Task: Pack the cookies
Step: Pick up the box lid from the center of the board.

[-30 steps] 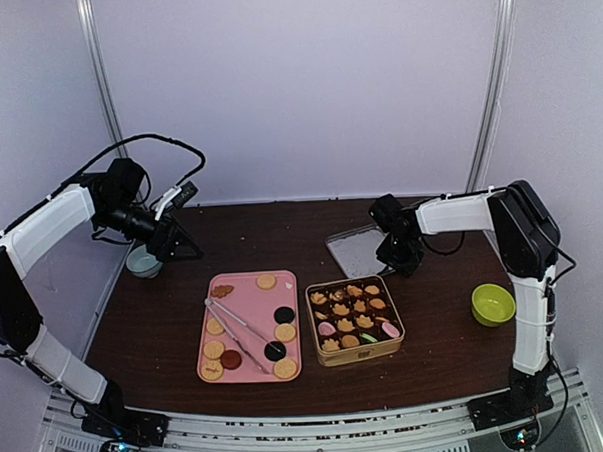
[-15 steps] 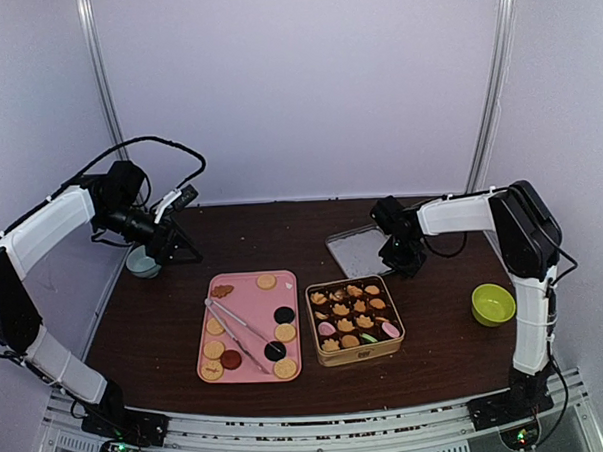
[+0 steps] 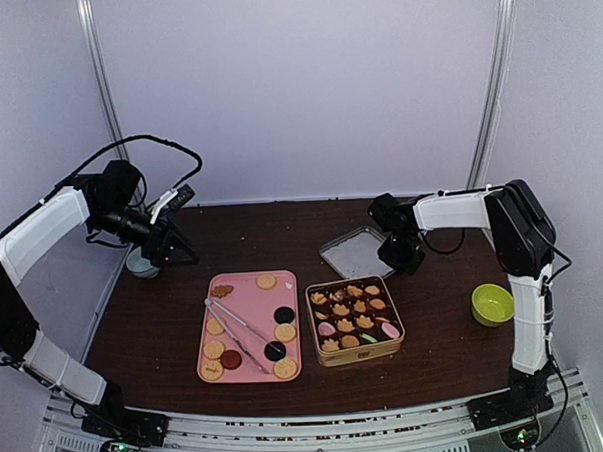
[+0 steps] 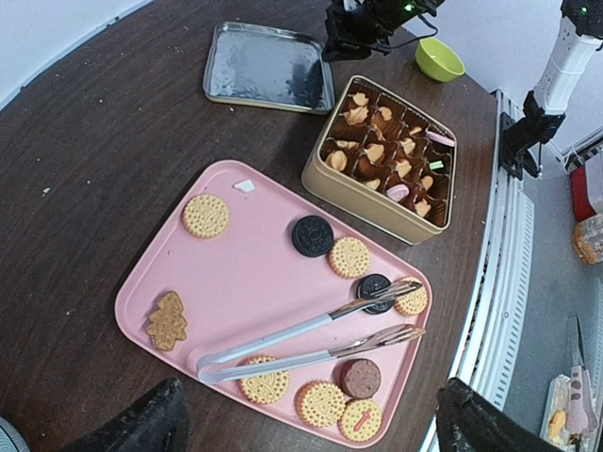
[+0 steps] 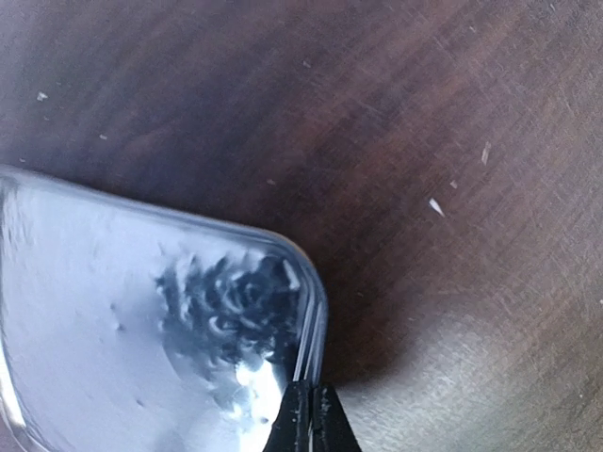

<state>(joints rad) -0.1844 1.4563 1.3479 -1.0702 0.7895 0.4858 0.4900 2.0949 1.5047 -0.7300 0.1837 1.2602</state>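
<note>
Right gripper [image 5: 308, 414] is pinching the lid [image 5: 113, 311] rim, thin hold, so lift slow and level toward the tin [image 4: 358, 196]. Left gripper [image 3: 180, 249] hangs wide open. Cookies [image 4: 350, 256] fill the tin, more on the tray [image 4: 245, 273].

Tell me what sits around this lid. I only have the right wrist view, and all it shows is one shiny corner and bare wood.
Observer: The lid lies flat on the table just behind an open gold tin, on the side away from the arm bases.
Operator: Are there cookies still waiting outside that tin?
Observer: Yes, about ten cookies lie on a pink tray beside the tin, with a pair of tongs resting on the tray.
</note>
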